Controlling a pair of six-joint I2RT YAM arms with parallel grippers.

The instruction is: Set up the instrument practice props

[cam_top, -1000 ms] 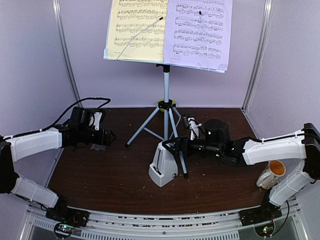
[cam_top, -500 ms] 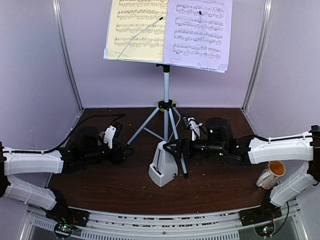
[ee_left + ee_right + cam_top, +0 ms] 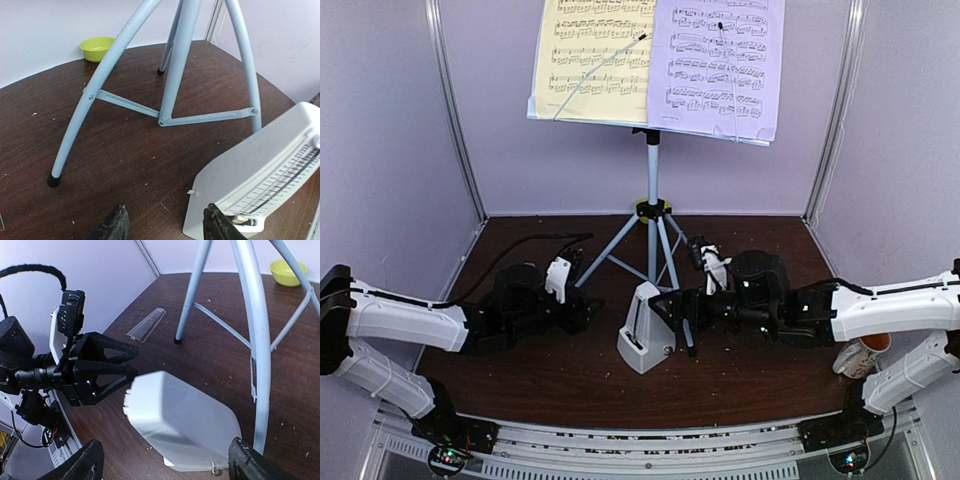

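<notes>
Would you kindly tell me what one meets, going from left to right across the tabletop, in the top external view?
left gripper → white metronome → white mug

Top view: the upper frame edge is cropping the yellow sheet [image 3: 588, 60] and lilac sheet [image 3: 720, 60], their notes appearing too small to read, and the right arm [image 3: 890, 308] is hiding part of the white mug [image 3: 855, 358] at lower right. Left wrist view: the right edge is cutting off the metronome [image 3: 250, 170], and the bottom edge is leaving only the tips of the left gripper [image 3: 165, 225] showing.
</notes>
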